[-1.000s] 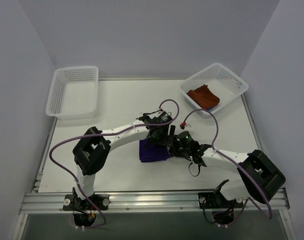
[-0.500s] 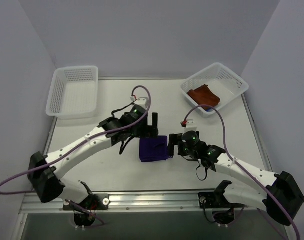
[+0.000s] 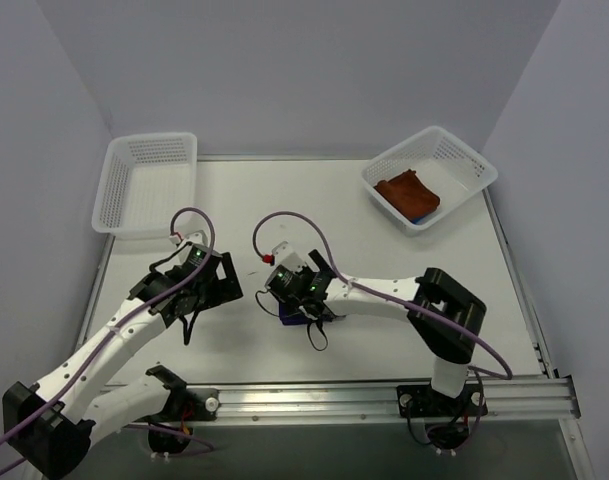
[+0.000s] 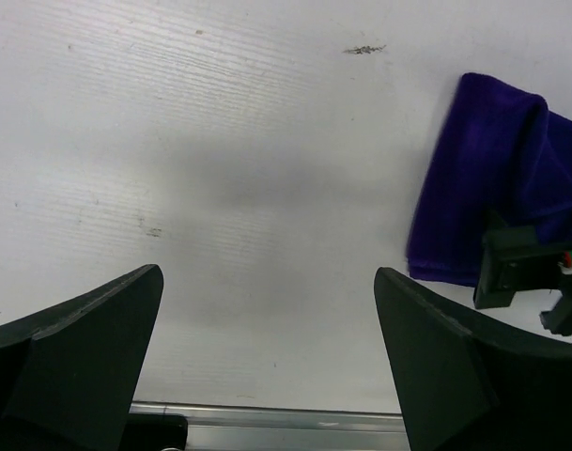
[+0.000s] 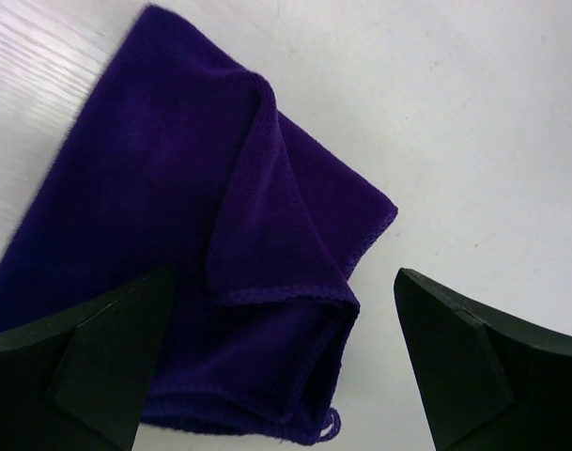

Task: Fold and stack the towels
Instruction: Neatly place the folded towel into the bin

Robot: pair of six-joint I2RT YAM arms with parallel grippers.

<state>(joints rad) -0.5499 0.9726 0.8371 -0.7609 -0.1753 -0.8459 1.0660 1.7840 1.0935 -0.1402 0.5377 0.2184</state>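
Purple towel (image 5: 173, 188) lies folded mid-table, near side. Right gripper (image 5: 281, 277) hovers over it, jaws wide, empty. Left gripper (image 4: 267, 272) just left, also wide, empty. Rust towel (image 3: 407, 192) waits in far-right basket (image 3: 464, 160); stacking not yet done.

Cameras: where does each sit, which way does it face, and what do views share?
Top external: above, behind the bases, looking down on the table; left arm and right arm show.
Left wrist: faces down at the table; open left gripper frames it.
Right wrist: straight down onto the purple towel; open right gripper frames it.
Shared: all three show that towel.
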